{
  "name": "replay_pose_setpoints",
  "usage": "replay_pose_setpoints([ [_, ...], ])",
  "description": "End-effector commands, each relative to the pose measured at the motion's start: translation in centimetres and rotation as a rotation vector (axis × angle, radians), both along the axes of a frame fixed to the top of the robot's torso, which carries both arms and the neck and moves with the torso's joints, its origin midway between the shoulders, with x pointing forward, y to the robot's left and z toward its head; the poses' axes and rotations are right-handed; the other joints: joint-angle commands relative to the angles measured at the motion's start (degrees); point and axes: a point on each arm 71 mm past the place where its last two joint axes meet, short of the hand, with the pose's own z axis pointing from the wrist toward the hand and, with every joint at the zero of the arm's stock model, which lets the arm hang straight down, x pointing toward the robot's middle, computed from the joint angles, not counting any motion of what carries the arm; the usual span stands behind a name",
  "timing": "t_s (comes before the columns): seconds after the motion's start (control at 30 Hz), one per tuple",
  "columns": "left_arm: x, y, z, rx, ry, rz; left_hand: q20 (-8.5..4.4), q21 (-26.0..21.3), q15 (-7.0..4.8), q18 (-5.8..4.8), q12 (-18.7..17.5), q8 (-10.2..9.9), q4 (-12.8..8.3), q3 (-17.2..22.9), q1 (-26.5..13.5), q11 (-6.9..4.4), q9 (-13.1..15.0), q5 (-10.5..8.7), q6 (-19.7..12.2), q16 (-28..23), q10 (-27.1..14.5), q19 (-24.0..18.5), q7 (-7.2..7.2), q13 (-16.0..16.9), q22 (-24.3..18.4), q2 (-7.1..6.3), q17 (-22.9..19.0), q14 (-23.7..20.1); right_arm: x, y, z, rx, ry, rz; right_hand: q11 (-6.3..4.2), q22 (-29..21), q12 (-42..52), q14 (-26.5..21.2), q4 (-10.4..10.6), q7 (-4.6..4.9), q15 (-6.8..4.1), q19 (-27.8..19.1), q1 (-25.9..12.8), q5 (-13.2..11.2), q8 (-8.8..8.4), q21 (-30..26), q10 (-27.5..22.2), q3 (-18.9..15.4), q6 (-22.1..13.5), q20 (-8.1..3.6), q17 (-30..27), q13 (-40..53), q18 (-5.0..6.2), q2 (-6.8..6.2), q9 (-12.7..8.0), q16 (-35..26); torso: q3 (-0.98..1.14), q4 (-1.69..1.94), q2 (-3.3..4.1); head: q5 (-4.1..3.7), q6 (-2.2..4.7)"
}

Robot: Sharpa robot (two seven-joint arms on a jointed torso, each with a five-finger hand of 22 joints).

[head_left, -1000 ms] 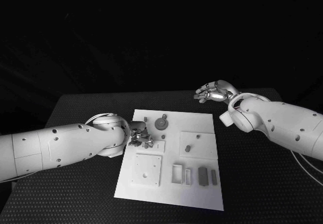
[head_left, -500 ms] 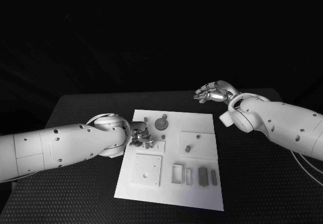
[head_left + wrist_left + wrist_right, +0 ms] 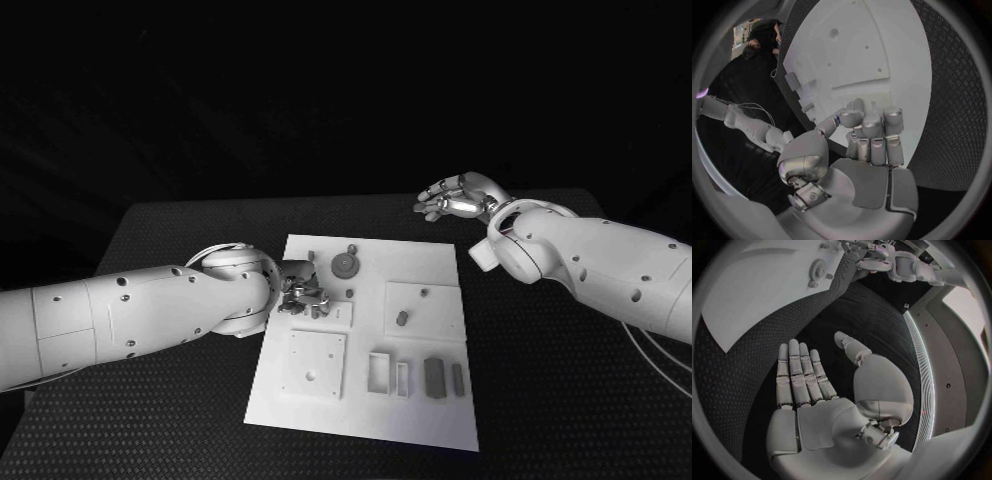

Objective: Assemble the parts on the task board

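Note:
The white task board (image 3: 433, 260) lies in the middle of the black table. On it are a grey gear (image 3: 345, 265), small pegs (image 3: 402, 319) and grey blocks (image 3: 434, 378). My left hand (image 3: 303, 295) hovers low over the board's left edge, near the gear. Its fingers (image 3: 873, 122) are curled in with the thumb meeting them, and a small part (image 3: 837, 120) seems pinched there, mostly hidden. My right hand (image 3: 459, 197) is raised beyond the board's far right corner, holding nothing, its fingers (image 3: 798, 370) nearly straight and close together, the thumb apart. From that wrist the board (image 3: 754, 285) and gear (image 3: 817, 271) lie far ahead.
A raised square plate (image 3: 315, 364) and a white frame (image 3: 379, 372) sit on the board's near half, and another raised plate (image 3: 426, 305) on its right. Bare black table (image 3: 577, 400) surrounds the board. My left forearm (image 3: 130, 315) lies along the table's left side.

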Motion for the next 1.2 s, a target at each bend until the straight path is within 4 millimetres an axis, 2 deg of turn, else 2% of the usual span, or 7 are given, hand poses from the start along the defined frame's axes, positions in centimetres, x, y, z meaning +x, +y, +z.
replay_pose_setpoints([
  [0.03, -0.13, 0.12, -0.34, 0.015, 0.001, -0.006, -5.44, 0.18, -1.09, 0.83, 0.19, 0.15, 0.21, 0.32, 0.62, -1.11, 0.01, -0.08, 9.34, 0.37, -0.62, -0.02, -4.48, -0.07, 0.95, 1.03, -0.1, 0.68, -0.06, 0.23, -0.11, 0.003, 0.005, 0.02, -0.03, 0.1, -0.32, 0.08, 0.34, 0.82, 0.34, -0.29, -0.15, 0.32, 0.19, -0.23, 0.49, -0.05, 0.25, 0.15, -0.06, -0.06, 0.66, -0.02, -0.08, -0.34, -0.01, 0.01, 0.0, 0.0, -0.07],
  [0.4, -0.18, 0.28, -0.26, 0.001, -0.016, 0.003, -5.44, 0.18, -1.1, 0.84, 0.26, 0.17, 0.22, 0.46, 0.6, -1.12, 0.02, -0.08, 9.35, 0.42, -0.66, -0.05, -4.49, -0.21, 0.94, 1.39, -0.2, 0.65, -0.08, 0.18, -0.16, 0.003, 0.005, 0.019, -0.02, 0.13, -0.42, 0.05, 0.34, 0.81, 0.35, -0.36, -0.15, 0.34, 0.21, -0.31, 0.48, -0.1, 0.26, 0.16, -0.08, -0.06, 0.63, 0.0, -0.1, -0.38, -0.07, 0.04, 0.01, -0.06, -0.18],
  [0.73, -0.24, 0.2, -0.34, 0.001, -0.007, 0.0, -5.44, 0.22, -1.08, 0.84, 0.37, 0.22, 0.04, 0.58, 0.57, -1.15, 0.04, 0.25, 9.43, 0.51, -0.66, -0.09, -4.52, -0.3, 0.96, 1.37, -0.26, 0.67, -0.09, 0.21, -0.18, 0.003, 0.006, 0.021, -0.02, 0.15, -0.47, 0.04, 0.35, 0.8, 0.35, -0.39, -0.15, 0.35, 0.22, -0.35, 0.49, -0.13, 0.29, 0.16, -0.09, -0.06, 0.62, 0.01, -0.12, -0.4, -0.02, 0.04, 0.03, -0.07, -0.29],
  [1.2, -0.52, -0.19, -0.89, 0.032, -0.018, -0.028, -5.42, 0.29, -1.04, 0.84, 0.57, 0.24, 0.08, 0.53, 0.33, -1.14, 0.01, -0.59, 9.46, 0.64, -0.68, -0.1, -4.51, -0.6, 0.94, 0.96, -0.46, 0.65, -0.12, 0.19, -0.21, 0.003, 0.01, 0.022, -0.01, 0.2, -0.58, -0.01, 0.37, 0.79, 0.39, -0.46, -0.17, 0.4, 0.25, -0.45, 0.52, -0.2, 0.31, 0.16, -0.13, -0.05, 0.59, 0.03, -0.15, -0.45, 0.0, 0.03, -0.03, -0.06, -0.47],
])
